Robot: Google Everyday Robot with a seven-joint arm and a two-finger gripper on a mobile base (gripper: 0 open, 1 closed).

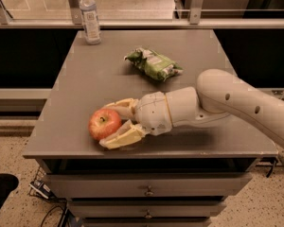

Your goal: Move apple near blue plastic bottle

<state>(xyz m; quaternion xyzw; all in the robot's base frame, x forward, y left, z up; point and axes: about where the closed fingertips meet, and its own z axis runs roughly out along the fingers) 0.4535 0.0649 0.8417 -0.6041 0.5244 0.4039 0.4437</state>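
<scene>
The gripper (107,126) is positioned left of centre in the lower frame. Its jaws are spread to apple width and pressed against both sides of the apple (104,123). The apple is red with a dark stem dimple and is seated on the table (85,79). One apple, one bottle (89,15) at the upper left and one bag (154,64) are counted.

The apple (104,123) is red with a yellowish-orange patch and a small dark stem dimple. Just beside the apple, on its right in the view, the gripper (108,126) is pale cream-yellow. The arm (236,103) behind it is off-white with 2 small dark dots. Beyond the apple lies a snack bag (154,64), green with white print. Far behind the apple stands the blue plastic bottle (89,18), clear and bluish, with a white cap and a white printed label. Under the apple the worktop (99,74) is plain grey.
</scene>
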